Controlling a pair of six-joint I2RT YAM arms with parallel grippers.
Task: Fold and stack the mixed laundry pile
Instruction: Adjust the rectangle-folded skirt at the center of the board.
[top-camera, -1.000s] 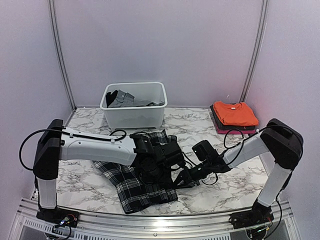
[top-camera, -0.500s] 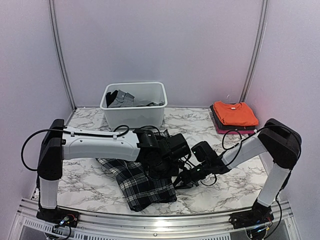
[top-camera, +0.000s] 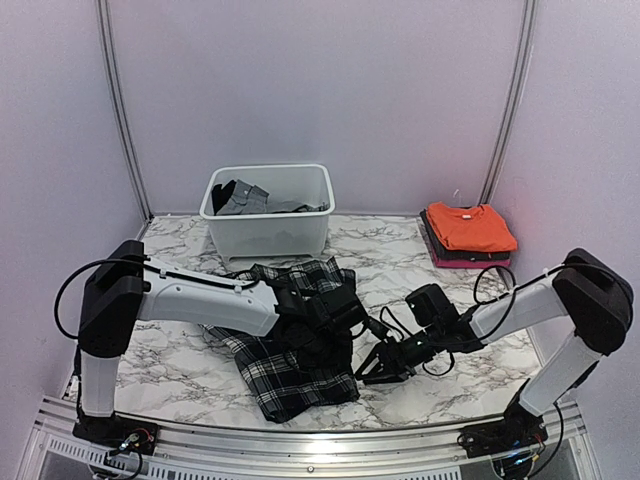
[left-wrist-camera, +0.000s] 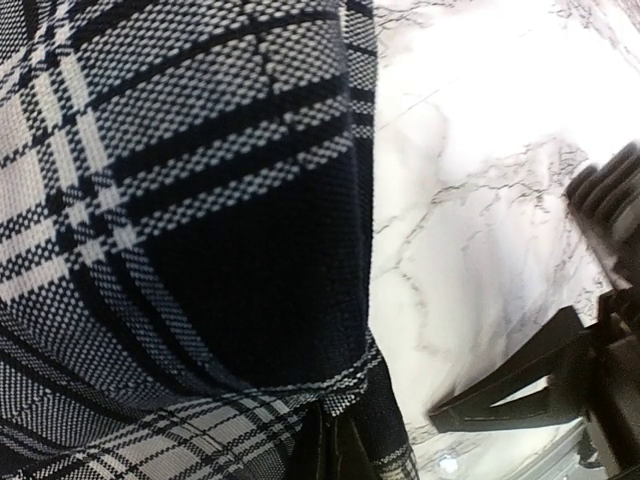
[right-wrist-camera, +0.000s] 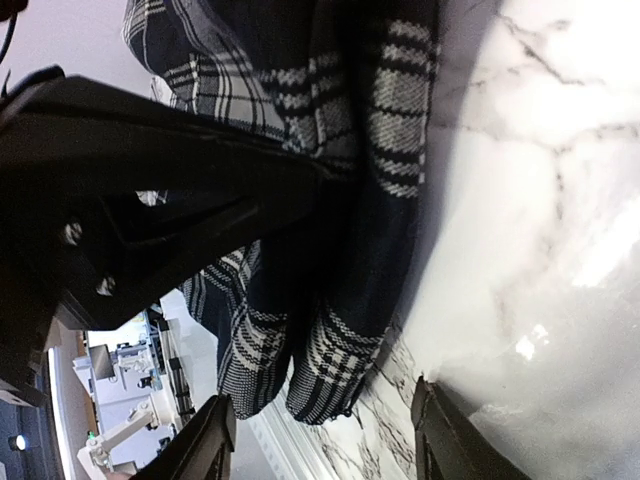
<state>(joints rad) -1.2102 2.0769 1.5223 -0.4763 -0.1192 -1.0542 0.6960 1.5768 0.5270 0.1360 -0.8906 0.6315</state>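
Plaid skirt (top-camera: 290, 375) bunched in a rumpled heap on the marble table (top-camera: 170, 362), near the front edge and a little left of centre, with one part spread back toward the tub.

Left gripper (top-camera: 335, 322) low over the heap's right side, at the end of an arm stretched in from the left. In its wrist view, pinched narrow on a fold of the plaid, dark fingertips (left-wrist-camera: 325, 455) nearly buried at the bottom of the frame. Checked cloth across the whole left half there, pale marble to the right.

Right gripper (top-camera: 383, 362) down near table level, just beside the skirt's right edge, spread wide and holding nothing. Both fingers (right-wrist-camera: 205, 450) well apart at the bottom of its wrist view, with bare marble and the skirt's dark folded edge between them. Fingertip contact with the table: impossible to tell. Black bulk of the left gripper large at the left of that same view, close over the cloth.

At the back, a white tub (top-camera: 268, 235) with grey cloth (top-camera: 240, 198) heaped inside toward its left end.

In the back right corner, an orange T-shirt (top-camera: 470, 227), folded flat atop a small stack (top-camera: 465, 260) of dark and pink pieces, well apart from the skirt and both grippers.
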